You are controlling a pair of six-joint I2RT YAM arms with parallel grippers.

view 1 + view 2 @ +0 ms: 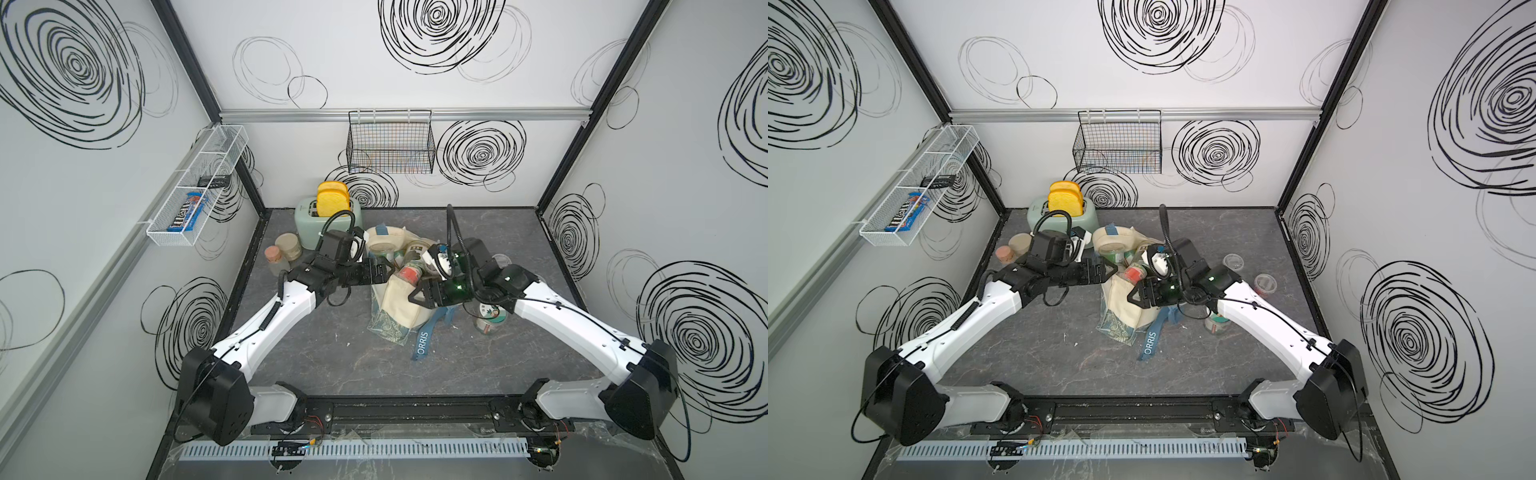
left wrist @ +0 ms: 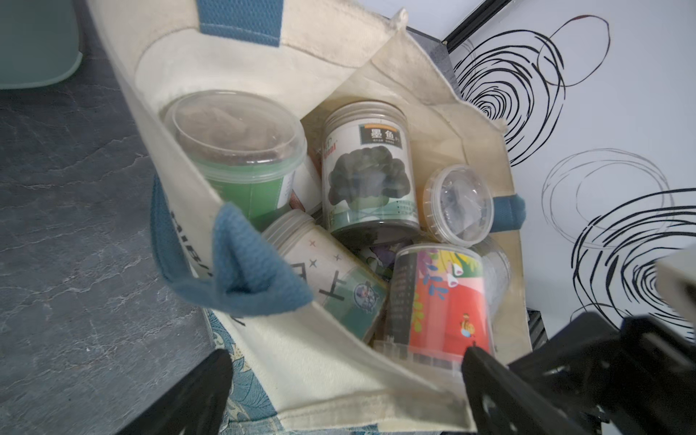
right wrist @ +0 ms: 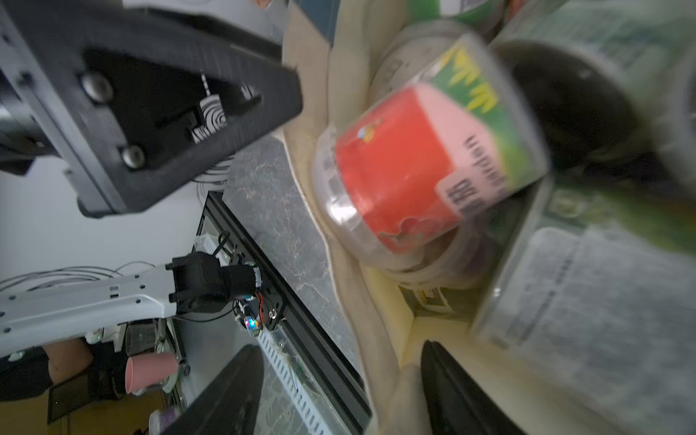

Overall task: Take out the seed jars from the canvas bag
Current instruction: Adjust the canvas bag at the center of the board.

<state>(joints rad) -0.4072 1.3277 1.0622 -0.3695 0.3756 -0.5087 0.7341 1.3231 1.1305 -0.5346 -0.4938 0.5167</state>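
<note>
Cream canvas, one item: the canvas bag [image 1: 401,305] lies slumped in the middle of the table [image 1: 332,374]. Its mouth gapes between your two grippers and a blue-grey strap trails toward you.

Seed jars inside the bag, as your left wrist view lists them:
- a green tub [image 2: 233,150] under a clear lid
- a dark-labelled jar [image 2: 369,169]
- a small clear-lidded pot [image 2: 457,203]
- a cream-labelled jar [image 2: 331,282] on its side
- a red-labelled jar [image 2: 437,301] nearest the rim

Seed jars out of the bag, on the table by your right arm:
- a green-and-white-lidded jar [image 1: 492,318]
- a clear jar [image 1: 1233,262]
- a second clear jar [image 1: 1265,284]

Your left gripper [image 2: 348,354] hangs over the bag's mouth with its fingers spread wide, holding nothing.

Your right gripper [image 3: 339,354] has its jaws partly apart, straddling the bag's rim. One finger is outside the cloth and one inside, below the red-labelled jar. You can see no pinch on either.

Other stock, behind your left gripper: a mint toaster [image 1: 320,222] with yellow toast slices [image 1: 330,195], and just beside it a tan-topped frosted jar [image 1: 289,247] and a pink-topped frosted jar [image 1: 273,254].
</note>
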